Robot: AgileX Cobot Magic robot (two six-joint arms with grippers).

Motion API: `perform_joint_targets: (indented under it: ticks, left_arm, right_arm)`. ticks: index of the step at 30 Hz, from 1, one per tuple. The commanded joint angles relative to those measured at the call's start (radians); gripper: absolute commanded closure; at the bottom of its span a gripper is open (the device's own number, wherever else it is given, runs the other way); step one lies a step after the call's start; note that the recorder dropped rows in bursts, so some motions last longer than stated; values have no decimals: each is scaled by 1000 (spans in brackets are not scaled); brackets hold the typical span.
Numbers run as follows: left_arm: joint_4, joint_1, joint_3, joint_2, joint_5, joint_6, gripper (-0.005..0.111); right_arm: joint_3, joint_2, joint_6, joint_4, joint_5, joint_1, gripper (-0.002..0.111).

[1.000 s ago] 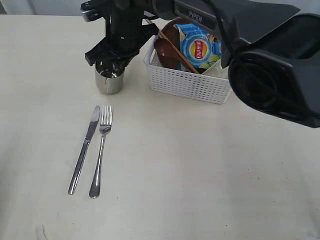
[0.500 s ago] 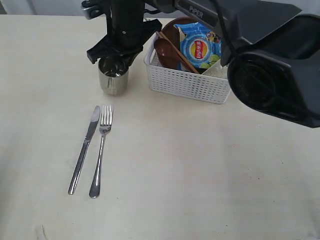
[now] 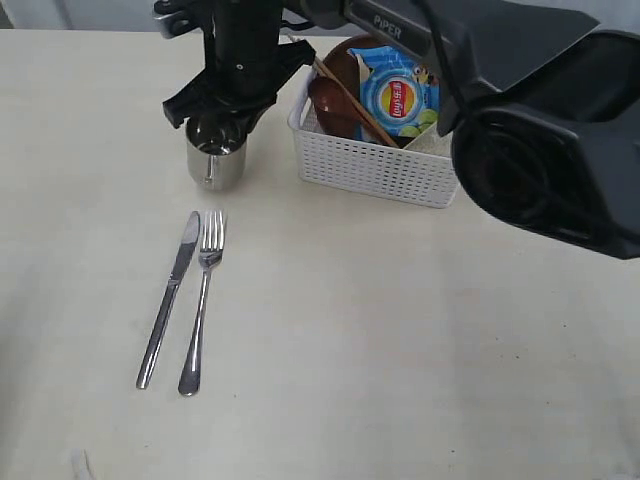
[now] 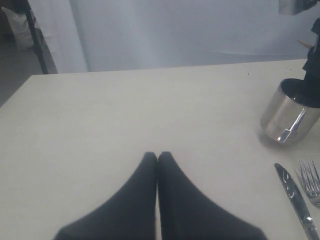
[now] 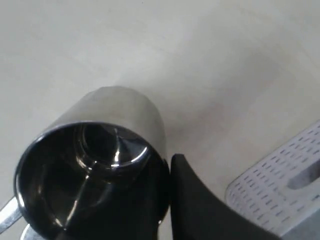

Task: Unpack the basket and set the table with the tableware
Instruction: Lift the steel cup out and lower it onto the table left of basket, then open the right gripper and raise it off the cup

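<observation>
2 pieces of the tableware, the steel knife (image 3: 170, 298) and the steel fork (image 3: 201, 300), already lie side by side on the table (image 3: 420, 360). The knife is at 9 o'clock of the fork and the handles point to 6 o'clock, as a place setting wants. At 12 o'clock of them the right gripper (image 3: 222, 118) pinches the rim of the steel cup (image 3: 214, 162), 1 finger inside and 1 outside, jaws narrow on the thin wall. I judge this grip keeps the cup roughly upright for setting down. Whether its base touches the table I cannot tell.

The basket (image 3: 372, 168) sits at 3 o'clock of the cup. It holds a wooden spoon (image 3: 328, 100), chopsticks (image 3: 352, 100), a brown plate (image 3: 345, 58) and a blue chip bag (image 3: 402, 98). The left gripper (image 4: 157, 159) hovers empty, fingers pressed together, clear of the work.
</observation>
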Motion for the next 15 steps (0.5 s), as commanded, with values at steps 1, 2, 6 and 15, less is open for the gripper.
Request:
perform_joint_targets:
  ticks: [1,2,6,15]
  left_arm:
    - [-10,2,3,-3,-1,0,107]
    - [-10,2,3,-3,-1,0,107]
    - [-10,2,3,-3,-1,0,107]
    - [-10,2,3,-3,-1,0,107]
  right_arm:
    - [-11,0,-9,-7,-5,-2,109]
    - [-11,7,-9,-7,-4,-2,109]
    - [-11,28,-9,-41,7,-2,109]
    - [-29,32,23,-80,-77,-2,109]
